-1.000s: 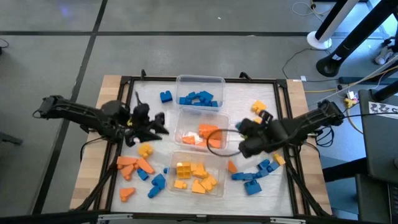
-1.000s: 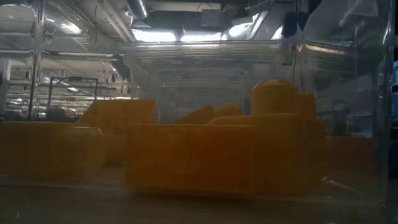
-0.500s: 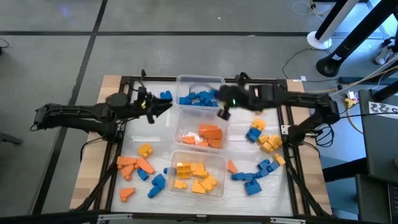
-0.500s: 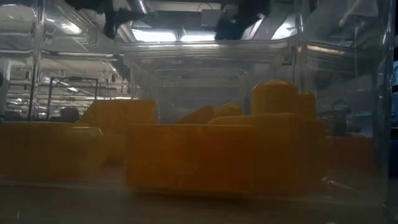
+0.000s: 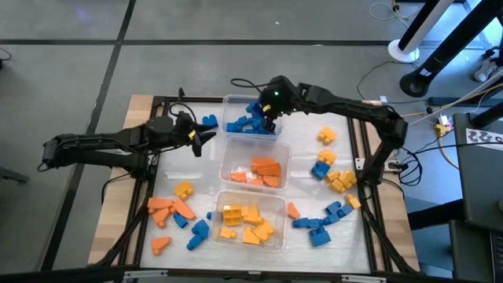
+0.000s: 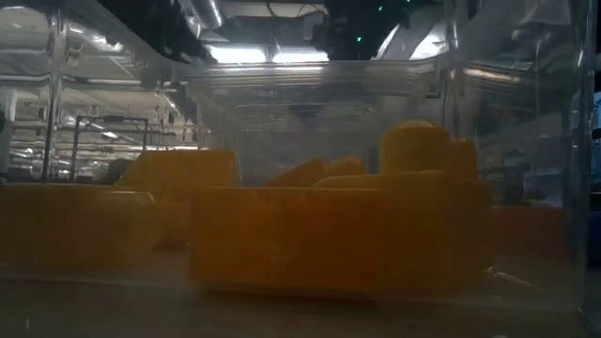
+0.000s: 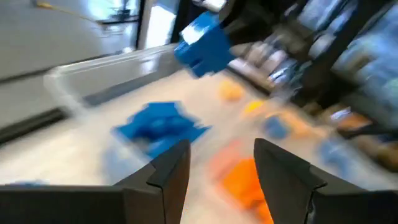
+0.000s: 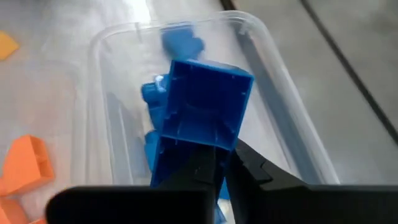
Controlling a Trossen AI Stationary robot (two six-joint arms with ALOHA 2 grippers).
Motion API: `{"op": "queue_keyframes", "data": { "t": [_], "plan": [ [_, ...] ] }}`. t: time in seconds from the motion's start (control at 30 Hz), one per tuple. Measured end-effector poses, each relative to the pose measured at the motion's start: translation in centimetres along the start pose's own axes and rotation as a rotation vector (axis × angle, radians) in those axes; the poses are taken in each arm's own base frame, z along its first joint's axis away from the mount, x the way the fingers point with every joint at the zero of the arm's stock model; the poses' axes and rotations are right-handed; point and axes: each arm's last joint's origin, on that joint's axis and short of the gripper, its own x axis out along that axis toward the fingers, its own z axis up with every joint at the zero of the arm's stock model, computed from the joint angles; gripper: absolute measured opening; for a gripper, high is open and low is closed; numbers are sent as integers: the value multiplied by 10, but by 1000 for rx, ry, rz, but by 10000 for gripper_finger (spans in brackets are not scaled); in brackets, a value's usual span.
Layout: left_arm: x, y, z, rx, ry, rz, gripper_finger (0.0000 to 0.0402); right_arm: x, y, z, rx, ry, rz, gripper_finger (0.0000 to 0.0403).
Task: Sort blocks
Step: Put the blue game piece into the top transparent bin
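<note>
Three clear tubs stand in a row down the table's middle: the far tub holds blue blocks, the middle tub orange ones, the near tub yellow ones. My right gripper hangs over the far tub, shut on a blue block. That block also shows in the left wrist view. My left gripper stands open, holding nothing, left of the far tub and beside a loose blue block lying on the table. My right gripper pinches the blue block between its two fingers at the block's end nearest the wrist. The block juts out past the fingertips with its hollow underside toward the wrist camera. It hangs clear above the blue blocks in the far tub.
Loose orange, yellow and blue blocks lie at the near left. More yellow and blue ones lie on the right and near right. A dark frame runs round the white mat.
My right gripper has swung from the right of the middle tub toward the far left, carrying the blue block over the far tub. My left gripper has moved toward the far edge, come down and turned, staying open.
</note>
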Motion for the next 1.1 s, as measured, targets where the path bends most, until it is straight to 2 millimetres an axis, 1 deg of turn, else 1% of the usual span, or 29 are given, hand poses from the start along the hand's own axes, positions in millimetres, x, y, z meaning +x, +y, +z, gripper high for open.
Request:
{"op": "queue_keyframes", "data": {
  "t": [0.1, 0.2, 0.37, 0.5, 0.63, 0.7, 0.83, 1.0, 1.1],
  "plan": [
    [1, 7, -6, 132, 56, 96, 166, 15, -6, -1, -15, -10, 54, 50],
    [3, 13, -12, 253, 121, 176, 166, 24, -9, -3, -13, -12, 65, 85],
    [11, 23, -21, 466, 237, 284, 166, 26, -12, -4, -11, -3, 19, 131],
    [26, 31, -27, 638, 331, 329, 166, 24, -16, -1, -7, -11, 4, 146],
    [47, 45, -36, 770, 455, 365, 166, 17, -17, 8, -58, -45, -5, 146],
    [58, 53, -41, 797, 507, 388, 166, 13, -17, 13, -97, -64, -9, 145],
    [75, 68, -49, 798, 577, 430, 166, -1, -14, 28, -144, -122, -15, 145],
    [90, 80, -56, 775, 594, 461, 166, -28, -16, 49, -232, -183, -34, 145],
    [94, 82, -60, 766, 610, 461, 166, -46, -18, 56, -259, -164, -55, 144]
  ]
}}
